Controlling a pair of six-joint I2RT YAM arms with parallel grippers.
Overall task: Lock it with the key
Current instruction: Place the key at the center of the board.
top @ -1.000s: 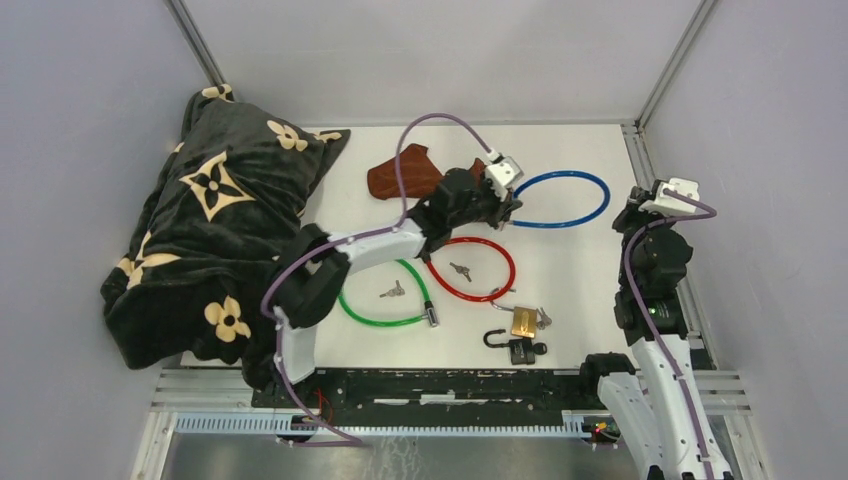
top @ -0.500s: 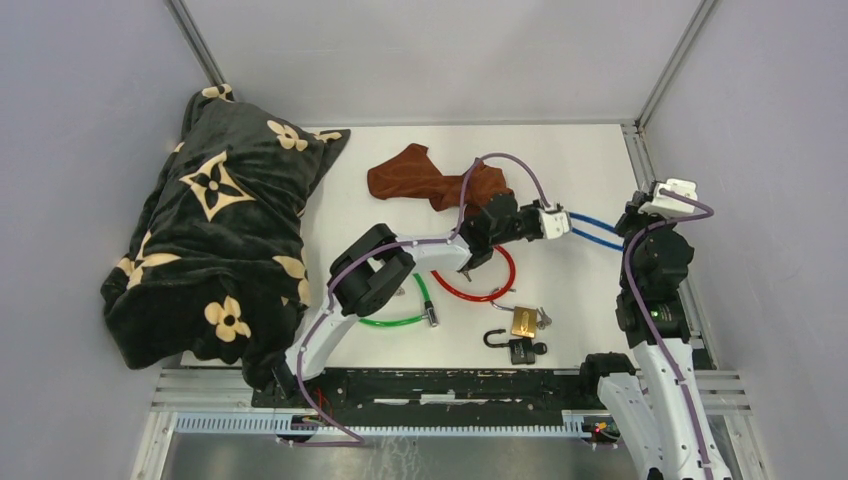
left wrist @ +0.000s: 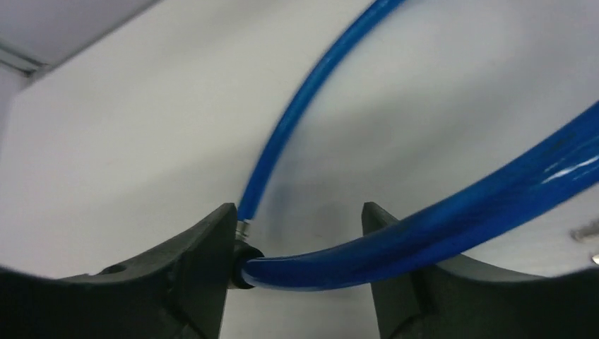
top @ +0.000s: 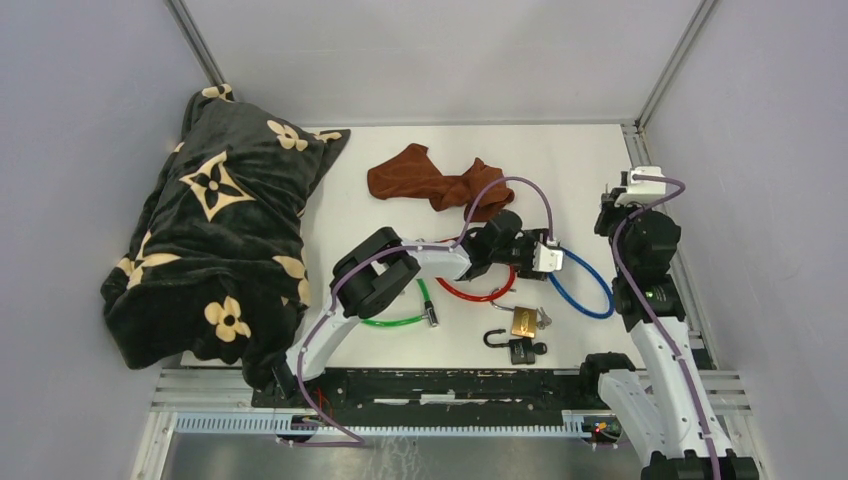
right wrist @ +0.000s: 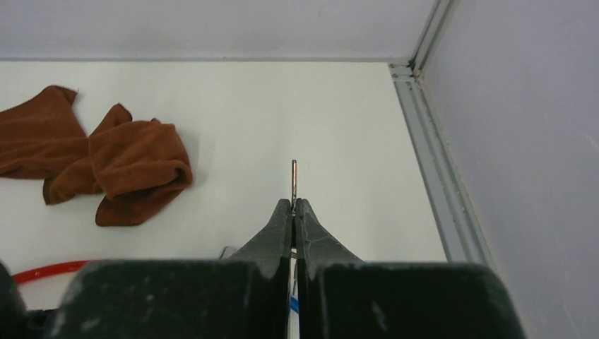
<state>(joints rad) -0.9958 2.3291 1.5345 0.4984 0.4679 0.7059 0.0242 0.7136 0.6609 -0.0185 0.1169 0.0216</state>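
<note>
**Q:** Which claw carries the key?

**A:** The right claw (right wrist: 294, 203). Its fingers are pressed together on the key (right wrist: 294, 176), a thin blade seen edge-on that projects forward past the tips. The claw is held over the right side of the desk (top: 580, 165) and points toward its far edge.

**Q:** And the left claw?

**A:** On the left claw (left wrist: 297, 212) the fingers stand apart. The blue cable (left wrist: 424, 229) crosses the gap between them, and the ends of its loop meet against the inner face of one finger. The gap is far wider than the cable, so nothing is pinched. The loop itself lies on the desk to the right of this claw, between it and the right arm.

**Q:** Where are the padlocks?

**A:** Toward the near edge, right of centre. The brass padlock (top: 521, 321) lies flat with a bunch of keys (top: 543, 318) at its right side. The black padlock (top: 517, 349) lies just in front of it, with its shackle toward the left. Both are well apart from the right claw.

**Q:** What else is there?

**A:** The red cable (top: 475, 297) is partly under the left arm. The green cable (top: 395, 322) is beside it on the left. The brown cloth (top: 420, 180) lies crumpled toward the far edge. The black blanket (top: 220, 220), with cream flowers, is heaped along the left side.
</note>
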